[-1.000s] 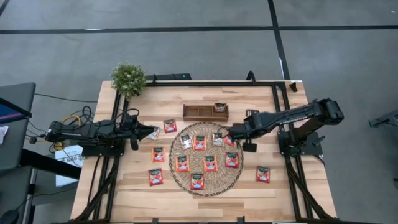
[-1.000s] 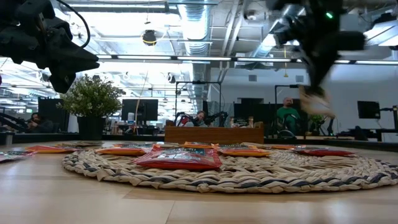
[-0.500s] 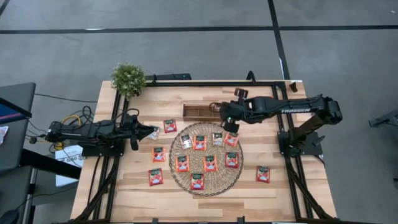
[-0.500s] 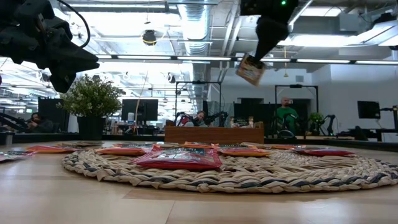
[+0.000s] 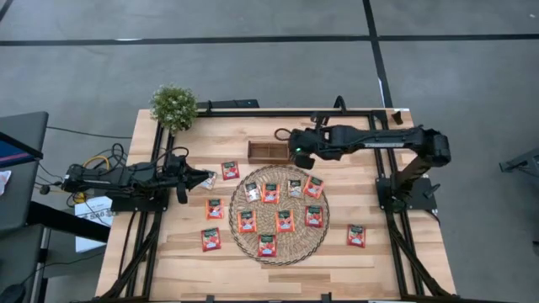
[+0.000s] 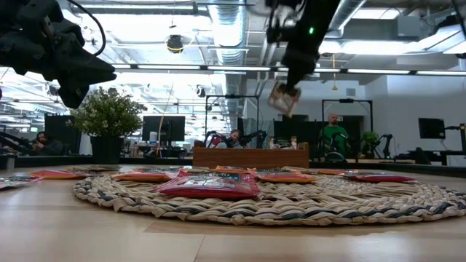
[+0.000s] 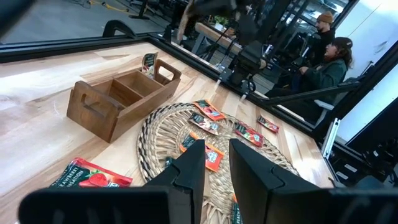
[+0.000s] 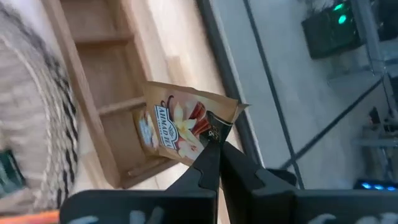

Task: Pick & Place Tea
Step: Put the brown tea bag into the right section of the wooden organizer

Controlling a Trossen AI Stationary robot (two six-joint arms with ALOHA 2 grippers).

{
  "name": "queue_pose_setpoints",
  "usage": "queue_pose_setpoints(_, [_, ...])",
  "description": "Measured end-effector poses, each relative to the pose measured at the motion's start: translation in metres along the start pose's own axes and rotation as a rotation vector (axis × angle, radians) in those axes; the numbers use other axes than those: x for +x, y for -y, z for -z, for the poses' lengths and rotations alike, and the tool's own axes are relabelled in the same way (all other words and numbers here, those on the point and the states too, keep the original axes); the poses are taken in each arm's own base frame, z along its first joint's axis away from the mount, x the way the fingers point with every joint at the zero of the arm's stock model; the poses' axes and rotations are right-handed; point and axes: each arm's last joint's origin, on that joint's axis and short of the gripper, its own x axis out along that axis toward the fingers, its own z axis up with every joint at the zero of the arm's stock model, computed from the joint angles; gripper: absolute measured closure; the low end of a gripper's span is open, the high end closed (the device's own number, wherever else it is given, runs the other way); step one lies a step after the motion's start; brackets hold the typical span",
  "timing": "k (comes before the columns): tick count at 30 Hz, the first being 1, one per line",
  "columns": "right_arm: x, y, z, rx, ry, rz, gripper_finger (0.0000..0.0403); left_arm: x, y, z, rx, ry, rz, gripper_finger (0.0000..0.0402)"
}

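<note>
The right gripper (image 8: 214, 140) is clenched on one corner of a beige tea sachet (image 8: 180, 127), held in the air above the wooden tray (image 5: 278, 151); the arm hides part of the tray from above. The left gripper (image 5: 187, 177) hovers at the left edge, fingers slightly parted (nothing visibly held). Eight sachets lie on the round mat (image 5: 280, 249), five on bare wood.

Table (image 5: 370, 261): pale wood planks, smooth. Mat (image 5: 253, 247): woven straw, rough. Tray (image 7: 124, 99): brown wood, matt. Sachets (image 5: 210, 239): glossy printed paper.
</note>
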Motion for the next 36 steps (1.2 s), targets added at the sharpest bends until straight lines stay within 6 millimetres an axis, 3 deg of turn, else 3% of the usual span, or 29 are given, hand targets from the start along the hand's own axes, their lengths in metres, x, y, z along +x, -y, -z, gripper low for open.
queue_pose_setpoints(11, [0.044, -0.03, -0.005, -0.12, -0.126, 0.089, 0.0403, 0.0, 0.0, 0.0, 0.002, 0.0, 0.0, 0.0337])
queue_pose_setpoints(25, [0.067, -0.05, -0.003, -0.191, -0.191, 0.099, 0.0403, 0.0, 0.0, 0.0, 0.005, 0.0, 0.0, 0.0337])
queue_pose_setpoints(36, [0.069, -0.046, -0.003, -0.155, -0.192, 0.104, 0.0403, 0.0, 0.0, 0.0, 0.005, -0.001, 0.0, 0.0337])
